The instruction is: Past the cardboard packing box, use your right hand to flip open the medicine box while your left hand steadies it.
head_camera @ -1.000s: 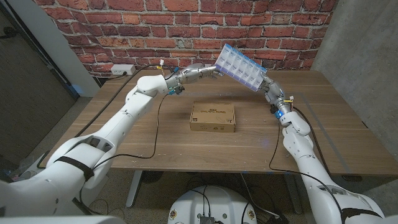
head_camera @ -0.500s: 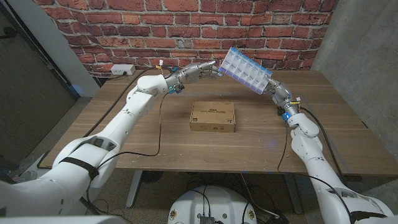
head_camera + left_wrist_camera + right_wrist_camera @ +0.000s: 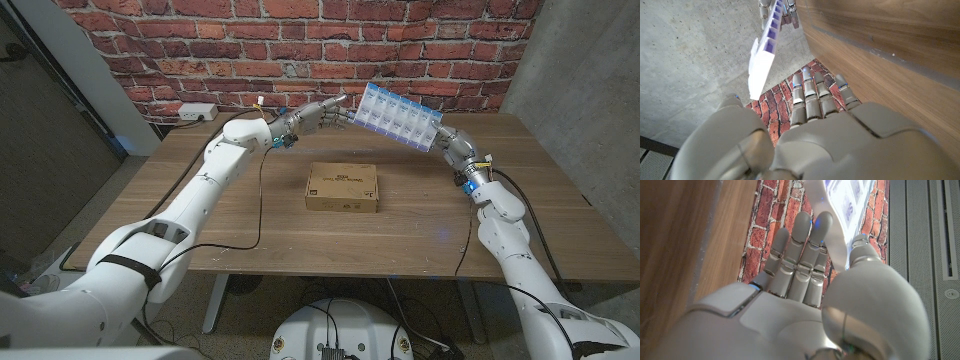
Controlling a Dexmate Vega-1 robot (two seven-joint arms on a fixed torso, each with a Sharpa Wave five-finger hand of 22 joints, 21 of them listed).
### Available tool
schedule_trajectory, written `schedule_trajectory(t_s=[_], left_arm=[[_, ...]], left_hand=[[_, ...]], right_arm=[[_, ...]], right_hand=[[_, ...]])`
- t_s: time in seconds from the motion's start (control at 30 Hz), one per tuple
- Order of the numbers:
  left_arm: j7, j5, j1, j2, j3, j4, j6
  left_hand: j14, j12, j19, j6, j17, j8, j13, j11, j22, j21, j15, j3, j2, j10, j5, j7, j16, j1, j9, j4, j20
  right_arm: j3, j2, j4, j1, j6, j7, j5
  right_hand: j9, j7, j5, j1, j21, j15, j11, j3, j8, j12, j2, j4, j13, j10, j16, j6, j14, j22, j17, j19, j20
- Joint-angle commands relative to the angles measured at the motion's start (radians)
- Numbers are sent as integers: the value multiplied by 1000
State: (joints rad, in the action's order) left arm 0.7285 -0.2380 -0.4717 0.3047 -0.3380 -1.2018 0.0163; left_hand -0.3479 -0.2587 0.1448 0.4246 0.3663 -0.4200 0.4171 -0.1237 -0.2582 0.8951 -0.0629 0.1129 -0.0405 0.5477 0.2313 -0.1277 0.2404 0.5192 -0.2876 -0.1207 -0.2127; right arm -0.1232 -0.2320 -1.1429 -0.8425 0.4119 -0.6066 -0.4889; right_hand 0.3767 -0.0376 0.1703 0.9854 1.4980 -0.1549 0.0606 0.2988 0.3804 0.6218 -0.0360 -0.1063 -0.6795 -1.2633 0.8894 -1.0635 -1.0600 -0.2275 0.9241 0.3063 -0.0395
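Observation:
The medicine box (image 3: 400, 116), a long translucent white-and-blue pill organiser, hangs tilted in the air beyond the cardboard packing box (image 3: 342, 188). My right hand (image 3: 448, 142) pinches its right end between thumb and fingers; the right wrist view shows the medicine box (image 3: 840, 215) in that grip of my right hand (image 3: 805, 295). My left hand (image 3: 315, 118) reaches toward the organiser's left end with fingers stretched out, a small gap apart. In the left wrist view my left hand (image 3: 810, 125) is spread and holds nothing, with the medicine box (image 3: 762, 55) ahead of it.
The wooden table (image 3: 234, 235) ends at a brick wall behind. A white power strip (image 3: 197, 110) lies at the back left, and cables trail from it across the table's left part. A concrete wall stands to the right.
My right hand has carried the medicine box to the right and tipped it flatter. My left hand's fingertips, which touched its left end earlier, now stand just off it.

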Motion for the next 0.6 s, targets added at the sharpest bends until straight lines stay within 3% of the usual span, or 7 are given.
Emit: schedule_trajectory(t_s=[0.03, 0.27, 0.6], left_arm=[[15, 27, 17, 0, 2, -23, -86], [44, 48, 37, 4, -11, -25, -92], [76, 70, 50, 22, -24, -50, -80]], left_hand=[[-2, 1, -2, 3, 0, 3, 0, -8, -5, 5, -8, -3, -5, 1, -3, -9, 1, -5, -2, -9, -1], [9, 6, 2, -10, -1, 12, -5, -7, -5, 5, -10, -25, -31, -10, -7, -12, -4, -27, 0, -12, -2], [34, 17, 9, -46, -6, 32, -11, -2, -6, 5, -10, -46, -57, -39, -2, 1, -14, -33, 2, -4, 1]], right_arm=[[10, -56, -18, 6, -19, -80, 2], [39, -119, -104, -10, -88, -36, 82], [60, -172, -154, -15, -170, 9, 143]], right_hand=[[6, -6, 8, 103, 6, -71, 2, 42, 3, 2, -103, -35, 0, 6, 8, -56, 11, 3, 5, -2, -73], [6, -7, 10, 106, 11, -71, 1, 44, 1, 2, -104, -37, 0, 7, 5, -61, 15, 10, 6, -4, -73], [11, -11, 10, 108, 19, -71, -1, 41, -2, 2, -102, -37, 1, 4, 3, -62, 10, 19, -1, -7, -73]])
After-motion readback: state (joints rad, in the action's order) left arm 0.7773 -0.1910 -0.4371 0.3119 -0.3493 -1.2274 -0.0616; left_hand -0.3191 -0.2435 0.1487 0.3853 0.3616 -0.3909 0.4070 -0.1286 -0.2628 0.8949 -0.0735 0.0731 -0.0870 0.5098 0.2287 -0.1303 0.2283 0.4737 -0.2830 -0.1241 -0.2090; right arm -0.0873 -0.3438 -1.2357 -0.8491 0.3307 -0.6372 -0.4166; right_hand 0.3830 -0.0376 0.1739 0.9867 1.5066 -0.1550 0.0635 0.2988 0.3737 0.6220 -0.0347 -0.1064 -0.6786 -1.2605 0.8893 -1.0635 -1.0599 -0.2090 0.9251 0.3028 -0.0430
